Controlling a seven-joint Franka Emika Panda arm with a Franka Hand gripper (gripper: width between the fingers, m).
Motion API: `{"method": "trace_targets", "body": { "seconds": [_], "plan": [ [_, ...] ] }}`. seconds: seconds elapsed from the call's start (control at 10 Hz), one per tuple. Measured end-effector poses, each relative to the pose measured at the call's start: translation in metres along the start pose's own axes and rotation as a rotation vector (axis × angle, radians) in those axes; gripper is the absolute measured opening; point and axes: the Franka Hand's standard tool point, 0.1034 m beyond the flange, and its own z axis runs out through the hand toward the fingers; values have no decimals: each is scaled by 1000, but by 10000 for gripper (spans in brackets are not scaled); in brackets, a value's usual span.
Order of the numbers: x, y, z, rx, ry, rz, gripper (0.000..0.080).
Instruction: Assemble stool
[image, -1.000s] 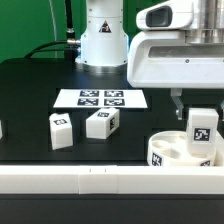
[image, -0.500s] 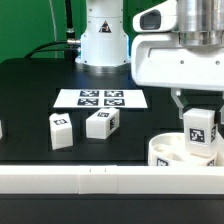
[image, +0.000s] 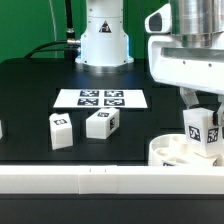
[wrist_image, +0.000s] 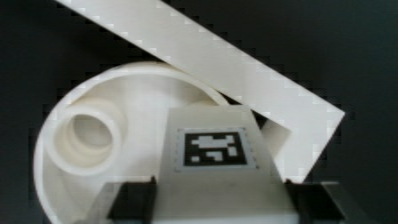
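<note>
My gripper (image: 203, 108) is shut on a white block leg (image: 202, 131) with a square tag, holding it upright over the round white seat (image: 168, 152) at the exterior view's right, by the front rail. In the wrist view the tagged leg (wrist_image: 217, 150) fills the space between my dark fingers (wrist_image: 128, 200), with the seat (wrist_image: 107, 130) and its round socket beside it. Two more tagged legs, one (image: 61, 130) and another (image: 102, 122), lie loose on the black table.
The marker board (image: 101, 98) lies flat behind the loose legs. A long white rail (image: 90, 178) runs along the front edge, and the same rail (wrist_image: 214, 60) crosses the wrist view. The robot base (image: 103, 35) stands at the back.
My gripper and the held leg have moved toward the exterior view's right and the leg has tilted slightly over the seat. The two loose legs have not moved.
</note>
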Motion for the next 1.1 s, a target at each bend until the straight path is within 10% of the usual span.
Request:
{"method": "trace_targets", "body": {
  "seconds": [0.9, 1.0, 1.1],
  "plan": [
    [-4, -1, 1, 15, -43, 428, 340],
    [-4, -2, 1, 15, -43, 422, 518],
    [-4, -3, -1, 19, -43, 385, 518]
  ]
}}
